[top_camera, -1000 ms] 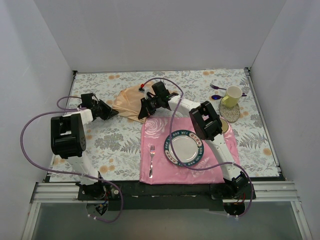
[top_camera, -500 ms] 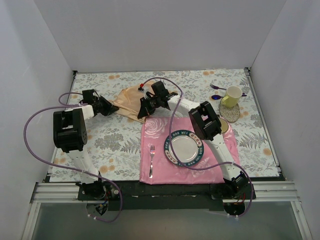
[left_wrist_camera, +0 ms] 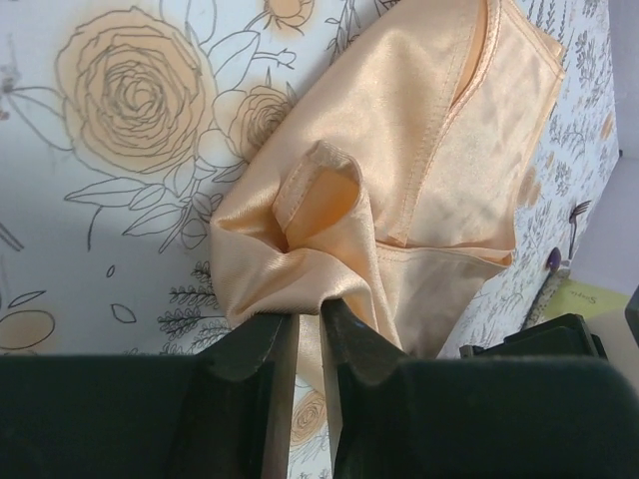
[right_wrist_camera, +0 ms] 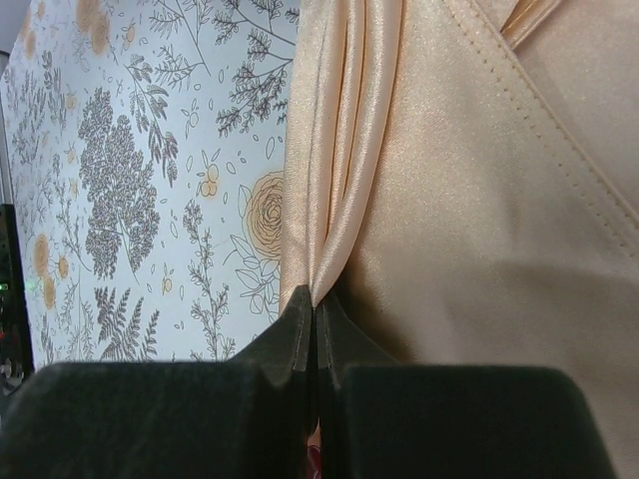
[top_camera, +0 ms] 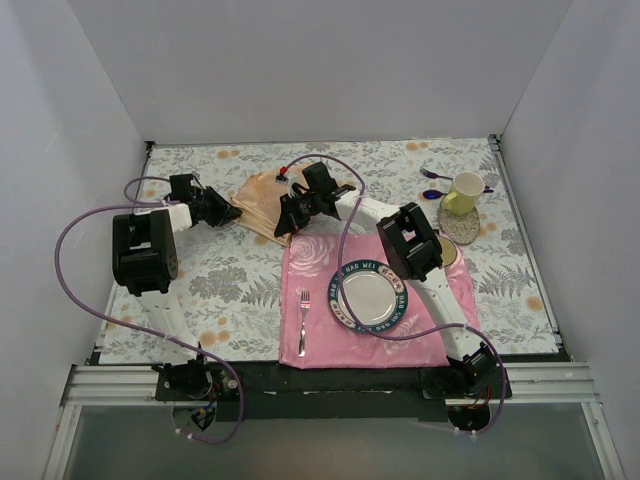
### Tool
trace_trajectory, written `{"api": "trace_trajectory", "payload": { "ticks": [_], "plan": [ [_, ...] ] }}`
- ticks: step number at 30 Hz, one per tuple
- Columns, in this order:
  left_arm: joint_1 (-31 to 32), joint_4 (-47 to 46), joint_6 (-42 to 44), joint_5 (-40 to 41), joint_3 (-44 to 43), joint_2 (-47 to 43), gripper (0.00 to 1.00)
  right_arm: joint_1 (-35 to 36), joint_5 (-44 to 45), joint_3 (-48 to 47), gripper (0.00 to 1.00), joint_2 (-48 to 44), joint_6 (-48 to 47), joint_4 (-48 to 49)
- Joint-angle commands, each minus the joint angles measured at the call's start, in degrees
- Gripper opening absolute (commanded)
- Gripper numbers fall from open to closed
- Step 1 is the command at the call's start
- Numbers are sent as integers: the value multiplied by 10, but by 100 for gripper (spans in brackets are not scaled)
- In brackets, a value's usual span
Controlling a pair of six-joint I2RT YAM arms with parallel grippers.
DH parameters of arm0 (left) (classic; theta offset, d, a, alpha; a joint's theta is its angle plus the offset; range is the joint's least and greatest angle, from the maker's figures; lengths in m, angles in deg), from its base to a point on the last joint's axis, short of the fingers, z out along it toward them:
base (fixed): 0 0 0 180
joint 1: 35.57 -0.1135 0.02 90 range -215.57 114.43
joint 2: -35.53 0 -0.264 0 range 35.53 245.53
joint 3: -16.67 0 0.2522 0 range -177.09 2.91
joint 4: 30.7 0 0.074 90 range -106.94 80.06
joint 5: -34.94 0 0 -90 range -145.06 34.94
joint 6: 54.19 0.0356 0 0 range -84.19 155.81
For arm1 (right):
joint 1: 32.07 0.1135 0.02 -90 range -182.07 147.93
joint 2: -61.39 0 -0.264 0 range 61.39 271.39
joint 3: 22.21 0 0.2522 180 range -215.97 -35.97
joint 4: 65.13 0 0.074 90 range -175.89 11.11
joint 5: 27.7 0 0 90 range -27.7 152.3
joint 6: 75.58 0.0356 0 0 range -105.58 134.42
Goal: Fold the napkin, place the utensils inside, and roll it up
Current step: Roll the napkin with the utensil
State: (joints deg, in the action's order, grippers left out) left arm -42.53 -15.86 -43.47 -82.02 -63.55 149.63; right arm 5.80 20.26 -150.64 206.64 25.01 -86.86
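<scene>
From above, the napkin point(top_camera: 262, 195) lies rumpled on the far left part of the flowered tabletop point(top_camera: 230, 285), just beyond the pink mat point(top_camera: 312, 262) with its plate point(top_camera: 370, 297) and silver fork point(top_camera: 303, 318). The left claw point(top_camera: 228, 212) is at the napkin's left edge and the right claw point(top_camera: 285, 222) at its near right edge. No copper-brown cutlery can be made out here. With the two arms pulling from opposite sides, an uneven tug would likely skew the fold or drag the whole cloth toward the mat.

In the left wrist view, the left claw point(left_wrist_camera: 305, 324) has its jaws a sliver apart, with a bunched pleat of the napkin point(left_wrist_camera: 439, 150) running between them. It reads as a light pinch. The satin looks slippery, so the pleat could slide out under tension. The cloth here is gathered into a hump, not flat, and a fold made from it would probably come out creased and lopsided.

In the right wrist view, the right claw point(right_wrist_camera: 315, 309) is closed tight on a narrow ridge of the napkin point(right_wrist_camera: 479, 200), several layers pinched together. Lifting by that ridge may carry only some layers and open the hem.
</scene>
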Motion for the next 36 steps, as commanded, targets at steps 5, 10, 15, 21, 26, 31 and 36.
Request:
{"api": "trace_trajectory", "payload": {
  "ticks": [5,10,15,21,26,31,36],
  "plan": [
    [16,42,80,49,-34,-36,22,-7,34,10,1,25,-7,-20],
    [24,58,70,45,-10,-99,27,-10,35,17,1,23,0,-10],
    [38,39,31,1,43,-147,18,-13,35,22,1,26,3,-4],
    [62,-8,-4,-45,52,-115,13,-14,28,18,1,31,6,-3],
    [95,-52,-25,-54,38,-64,13,-15,27,14,1,32,6,-4],
    [103,-74,-26,-37,29,-21,13,-14,23,11,1,34,6,-7],
    [102,-59,-15,19,34,4,11,-15,23,9,1,28,-1,-20]
  ]
}}
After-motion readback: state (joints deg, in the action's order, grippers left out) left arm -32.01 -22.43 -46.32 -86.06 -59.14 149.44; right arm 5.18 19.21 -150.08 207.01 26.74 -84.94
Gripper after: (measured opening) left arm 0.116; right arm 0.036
